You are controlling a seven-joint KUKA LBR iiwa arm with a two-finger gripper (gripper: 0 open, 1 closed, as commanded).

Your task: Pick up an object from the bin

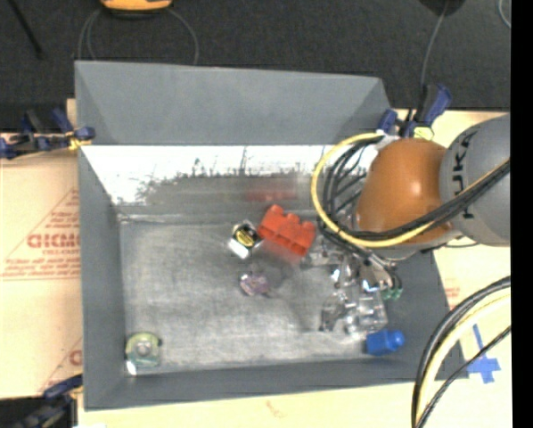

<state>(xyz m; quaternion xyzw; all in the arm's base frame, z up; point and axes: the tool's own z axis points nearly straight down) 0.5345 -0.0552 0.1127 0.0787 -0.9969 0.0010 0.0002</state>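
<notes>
In the right part of the grey metal bin (231, 105), the arm's metal gripper (348, 297) hung low over the floor. Whether it was open or closed could not be told, and nothing could be made out in its grasp. No one thing was clearly its target. The nearest was a small blue plastic block (384, 341), just beside it toward the near right corner. A red plastic building brick (285, 230) lay near it on the far side.

The main risk, as I judged it, was a close on bare floor, since the gripper stood between these two things rather than squarely over either. The blue block sat close to the corner, so a descent there could have struck the wall or pushed the block tight against it. A sideways nudge could also have tipped the red brick out of line.

The bin held little else. A small yellow, black and white piece (242, 239) lay touching or just beside the brick's left end. A pale purple translucent scrap (258, 284) lay near the middle. A round greenish clear cap (143, 349) sat well apart in the near left corner.
</notes>
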